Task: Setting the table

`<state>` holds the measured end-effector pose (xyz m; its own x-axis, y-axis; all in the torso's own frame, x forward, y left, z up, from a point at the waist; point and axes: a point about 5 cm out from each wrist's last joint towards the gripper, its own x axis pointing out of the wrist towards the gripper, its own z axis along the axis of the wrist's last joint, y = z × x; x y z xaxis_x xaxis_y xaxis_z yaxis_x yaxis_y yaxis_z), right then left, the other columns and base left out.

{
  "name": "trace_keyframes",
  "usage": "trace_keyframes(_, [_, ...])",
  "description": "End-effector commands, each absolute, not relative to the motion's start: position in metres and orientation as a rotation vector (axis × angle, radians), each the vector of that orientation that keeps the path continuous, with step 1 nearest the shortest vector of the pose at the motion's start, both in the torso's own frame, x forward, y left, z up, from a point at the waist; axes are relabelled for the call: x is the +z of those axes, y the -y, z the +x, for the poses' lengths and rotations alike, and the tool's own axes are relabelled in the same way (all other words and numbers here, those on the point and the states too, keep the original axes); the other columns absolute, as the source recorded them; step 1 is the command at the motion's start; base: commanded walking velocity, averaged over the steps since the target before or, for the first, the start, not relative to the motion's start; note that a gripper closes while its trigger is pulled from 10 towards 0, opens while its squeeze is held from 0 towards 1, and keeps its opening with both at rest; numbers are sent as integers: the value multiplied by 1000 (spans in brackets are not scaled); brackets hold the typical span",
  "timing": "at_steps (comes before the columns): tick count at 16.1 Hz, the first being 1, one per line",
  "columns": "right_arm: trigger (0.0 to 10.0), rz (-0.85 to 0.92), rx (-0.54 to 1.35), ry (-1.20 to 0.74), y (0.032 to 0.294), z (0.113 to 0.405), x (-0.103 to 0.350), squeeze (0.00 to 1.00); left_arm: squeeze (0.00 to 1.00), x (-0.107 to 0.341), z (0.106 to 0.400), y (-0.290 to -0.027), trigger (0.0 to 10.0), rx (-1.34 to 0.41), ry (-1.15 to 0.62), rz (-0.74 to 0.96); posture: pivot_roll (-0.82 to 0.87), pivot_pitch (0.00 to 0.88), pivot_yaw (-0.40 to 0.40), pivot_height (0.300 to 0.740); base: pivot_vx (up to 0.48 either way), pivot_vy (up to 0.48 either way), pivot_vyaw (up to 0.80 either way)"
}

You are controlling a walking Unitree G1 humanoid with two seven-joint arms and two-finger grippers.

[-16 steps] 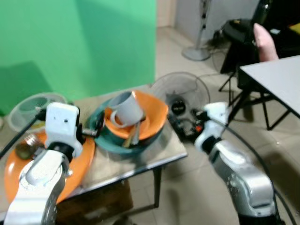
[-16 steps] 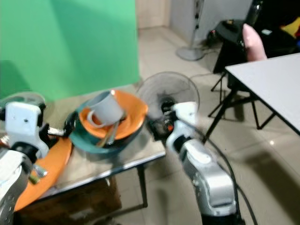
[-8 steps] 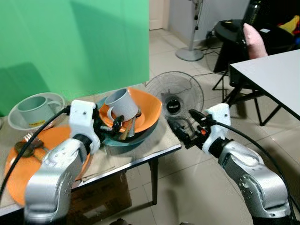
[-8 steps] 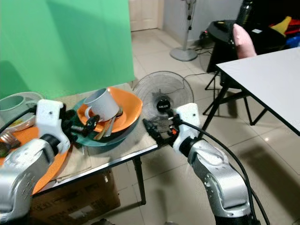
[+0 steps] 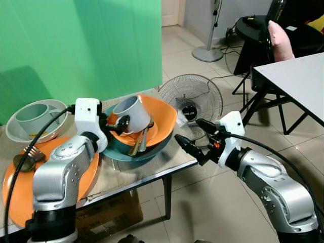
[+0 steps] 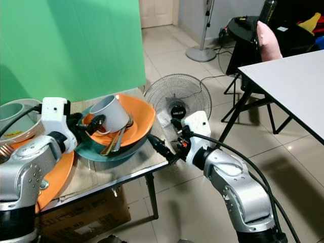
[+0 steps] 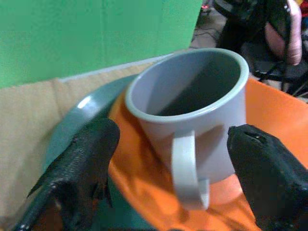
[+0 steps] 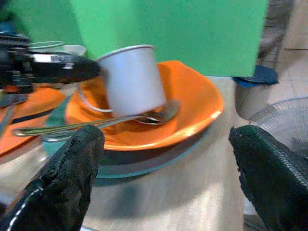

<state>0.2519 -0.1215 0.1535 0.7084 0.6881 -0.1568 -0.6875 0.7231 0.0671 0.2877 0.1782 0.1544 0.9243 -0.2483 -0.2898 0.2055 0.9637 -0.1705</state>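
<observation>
Inspecting from the remote station, taking the orange bowl as landmark.
Landmark: shallow orange plastic bowl [image 5: 157,119], nested in a teal plate [image 5: 119,152] on the small cloth-covered table [image 5: 152,167].
Task item: pale grey enamel mug [image 5: 130,113], standing tilted inside the orange bowl, handle toward my left wrist camera; two metal utensils [image 5: 140,142] lie in the bowl beneath it.
Left gripper [image 7: 168,159]: fingers spread wide either side of the mug, touching nothing I can confirm.
Right gripper [image 5: 195,136]: fingers wide apart, empty, just off the table edge on the bowl's right side.
Risk 1: I judge the mug, resting on a curved surface, may tip or slip if one finger lands first.
Risk 2: pulling the mug could drag the utensils or tilt the bowl stack, which sits near the table edge.
Risk 3: the right gripper could nudge the stack.
Other items: large orange plate [image 5: 15,187] and white bowl holding a second mug [image 5: 31,121], left of the landmark.
Obscured: the mug's contact with the bowl is hidden; right wrist picture blurred; left finger-to-mug gap unclear.
</observation>
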Motion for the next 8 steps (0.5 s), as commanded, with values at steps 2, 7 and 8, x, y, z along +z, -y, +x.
trace_keyframes(2, [10000, 17, 844, -185, 118, 246, 159, 0, 0, 154, 289, -175, 1412, -277, -349, -154, -54, 0, 55, 740, 0, 0, 0])
trace_keyframes(7, [10000, 11, 918, -214, 120, 242, 161, 0, 0, 156, 291, -177, 0, -221, -387, -149, -50, 0, 51, 740, 0, 0, 0])
trace_keyframes(8, [10000, 9, 930, -220, 119, 242, 161, 0, 0, 155, 293, -177, 0, -220, -388, -153, -50, 0, 50, 740, 0, 0, 0])
